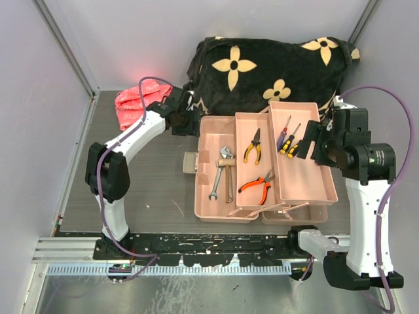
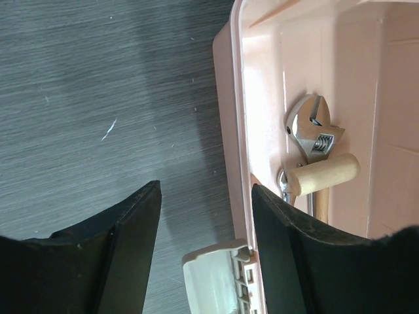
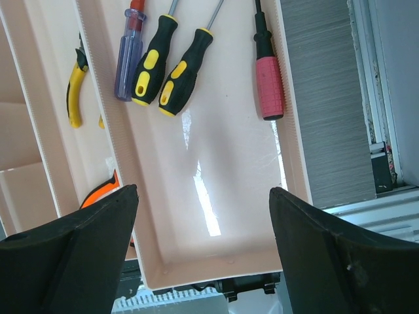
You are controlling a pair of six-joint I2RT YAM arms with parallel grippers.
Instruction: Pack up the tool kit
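Observation:
The salmon-pink toolbox (image 1: 209, 140) lies open with its tiered trays spread out. An adjustable wrench (image 2: 313, 131), a wooden mallet (image 2: 324, 173) and a silver wrench (image 1: 215, 186) lie in the left compartment. Yellow-handled pliers (image 1: 253, 145) and orange pliers (image 1: 256, 185) rest in the middle tray. Several screwdrivers (image 3: 154, 59) lie in the right tray (image 3: 222, 170). My left gripper (image 2: 205, 185) is open at the box's left wall (image 2: 229, 131), one finger over the table, the other over the box, its pale latch (image 2: 213, 275) between them. My right gripper (image 3: 203, 188) hangs open above the right tray, holding nothing.
A bright pink bag (image 1: 134, 101) lies at the back left. Black fabric with yellow flowers (image 1: 268, 62) is bunched behind the box. A metal rail (image 1: 196, 252) runs along the near edge, and white walls close in both sides.

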